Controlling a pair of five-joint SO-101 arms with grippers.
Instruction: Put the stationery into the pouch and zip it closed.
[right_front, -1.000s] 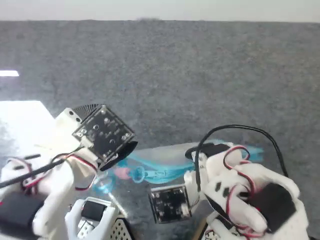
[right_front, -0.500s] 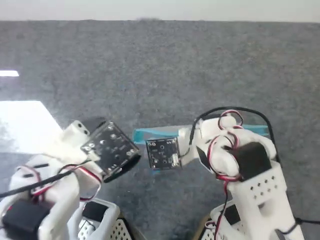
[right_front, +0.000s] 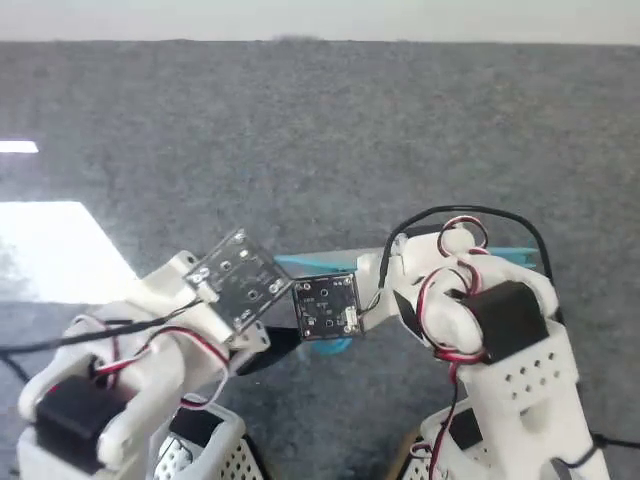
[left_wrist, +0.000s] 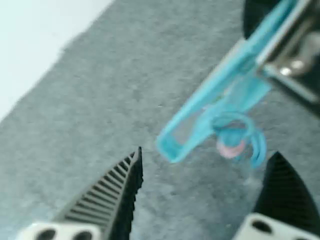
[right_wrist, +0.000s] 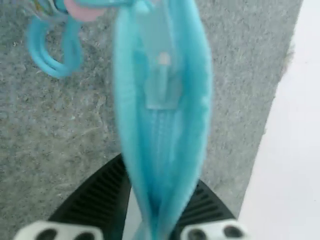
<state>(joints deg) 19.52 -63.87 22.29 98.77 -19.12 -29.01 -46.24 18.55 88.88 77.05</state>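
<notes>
My right jaws are clamped near the middle of the pouch (right_front: 318, 262), which lies lengthwise across the middle of the high view, seemingly clear of the counter (right_front: 300, 130), its free end pointing into my wide-open, empty left jaws.

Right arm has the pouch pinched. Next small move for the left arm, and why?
Probably ease the left gripper forward and close it on the pouch's free end. It is open, with that end and the ring pull just ahead of it, untouched. The right gripper is shut near the pouch's middle, so a second grip should steady the pouch.
</notes>
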